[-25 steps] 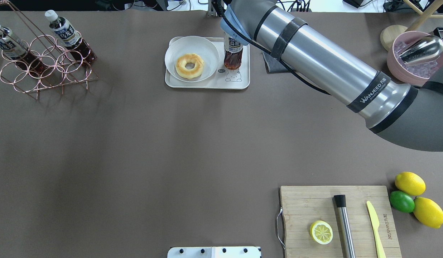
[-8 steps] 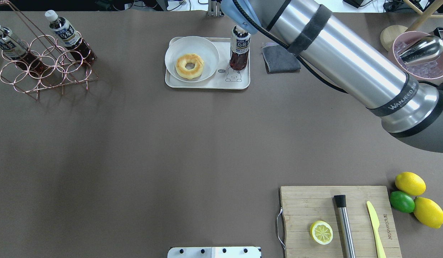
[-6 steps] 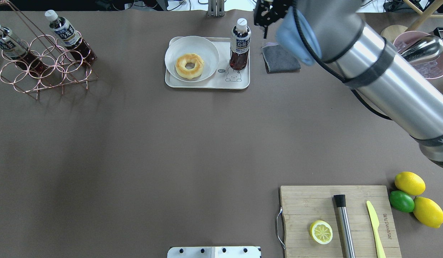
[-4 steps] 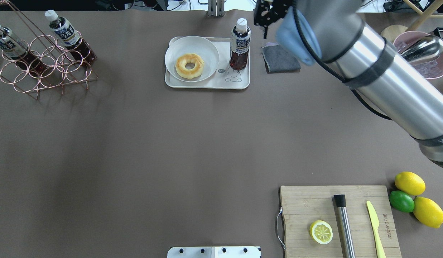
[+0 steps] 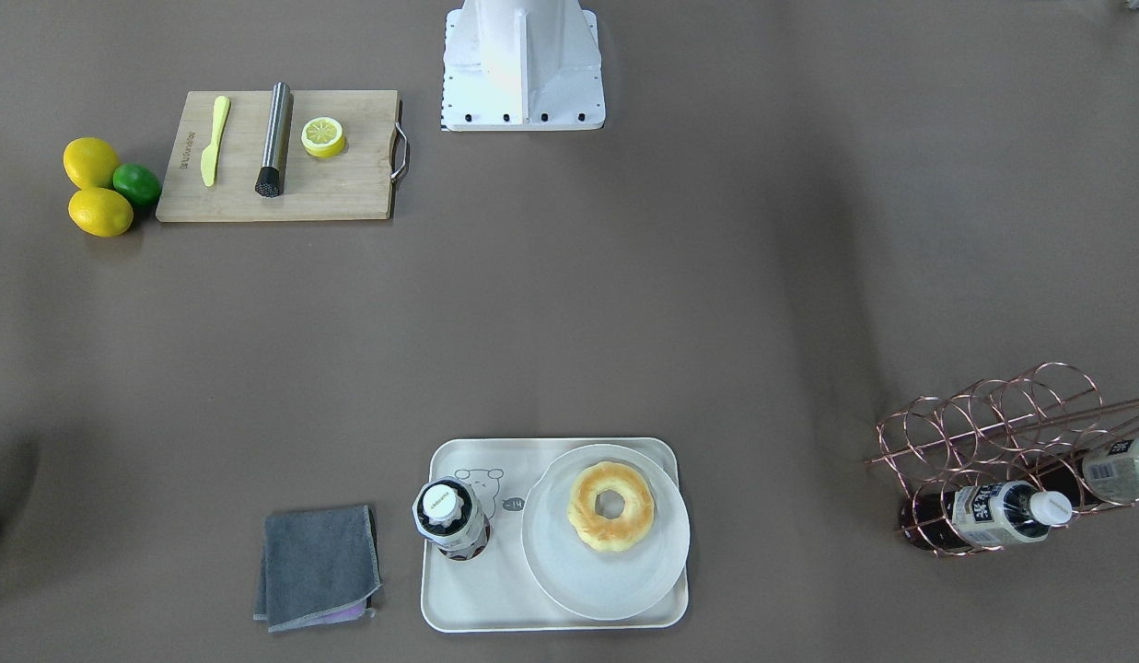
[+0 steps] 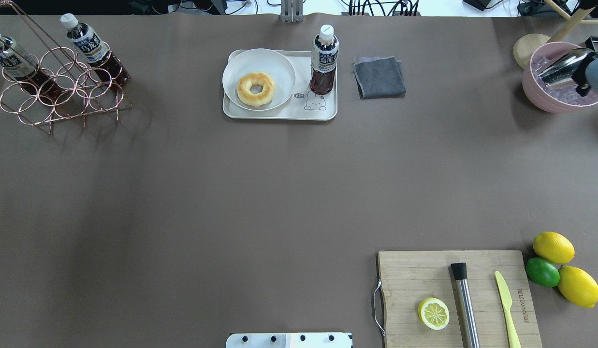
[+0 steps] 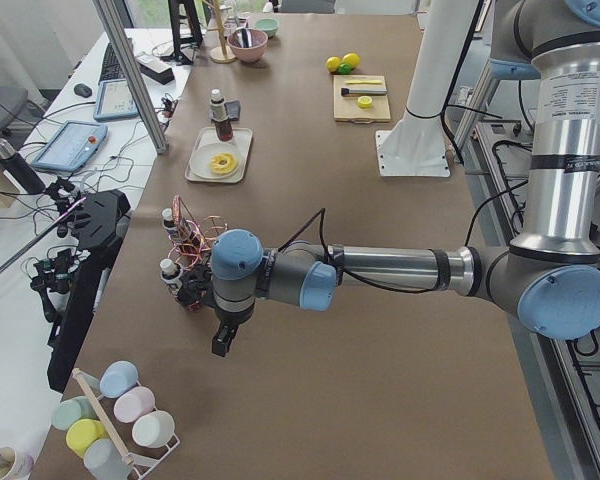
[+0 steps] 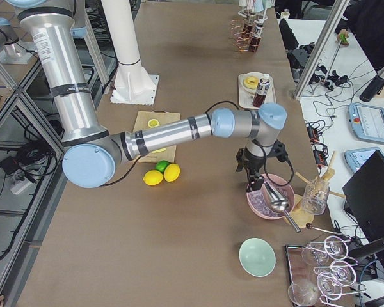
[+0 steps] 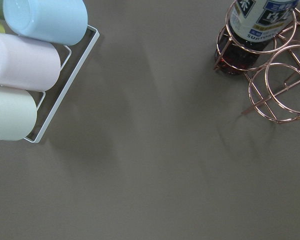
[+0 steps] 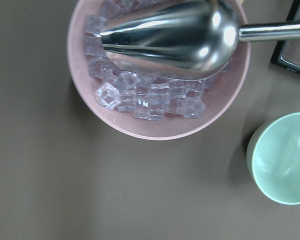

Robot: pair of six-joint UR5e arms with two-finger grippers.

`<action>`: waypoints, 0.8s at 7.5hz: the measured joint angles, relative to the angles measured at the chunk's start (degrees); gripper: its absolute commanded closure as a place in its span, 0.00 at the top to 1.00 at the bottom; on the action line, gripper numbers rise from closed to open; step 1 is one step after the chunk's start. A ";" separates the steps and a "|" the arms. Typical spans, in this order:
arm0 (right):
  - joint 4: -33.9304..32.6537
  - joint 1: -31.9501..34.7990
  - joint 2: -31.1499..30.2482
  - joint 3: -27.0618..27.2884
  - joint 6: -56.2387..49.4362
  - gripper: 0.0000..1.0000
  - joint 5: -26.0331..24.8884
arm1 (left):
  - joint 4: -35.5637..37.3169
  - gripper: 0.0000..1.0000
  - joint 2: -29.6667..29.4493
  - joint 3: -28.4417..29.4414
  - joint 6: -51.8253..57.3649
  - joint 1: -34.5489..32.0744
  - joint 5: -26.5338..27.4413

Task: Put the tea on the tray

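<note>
The tea (image 6: pixel 324 60) stands upright and free on the right part of the cream tray (image 6: pixel 279 114), beside the bear drawing. It also shows in the front-facing view (image 5: pixel 451 520) on the tray (image 5: pixel 495 599). My right gripper (image 8: pixel 253 184) hangs over the pink ice bowl, far from the tray, and I cannot tell whether it is open or shut. My left gripper (image 7: pixel 222 345) hovers over bare table near the copper rack, and I cannot tell its state either. Two alike bottles (image 6: pixel 93 48) lie in the rack (image 6: pixel 62 92).
A round plate with a doughnut (image 6: pixel 256 89) fills the tray's left part. A grey cloth (image 6: pixel 379 76) lies right of the tray. A pink bowl (image 10: pixel 160 127) holds ice and a metal scoop. A cutting board (image 6: pixel 405 280), lemons and a lime sit at front right.
My right arm has let go of the tea and drawn away to the right, from the tray to the pink ice bowl. The tea stays upright on the tray.
</note>
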 measured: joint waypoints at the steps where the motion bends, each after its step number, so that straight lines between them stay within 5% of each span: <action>1: 6.85 3.16 -2.32 -4.75 -1.46 1.00 3.46 | 0.04 0.98 -0.04 0.00 -0.01 0.01 -0.04; 6: 13.22 8.91 -7.54 -9.55 -0.59 1.00 6.97 | 0.07 0.98 0.06 0.00 0.05 0.02 -0.08</action>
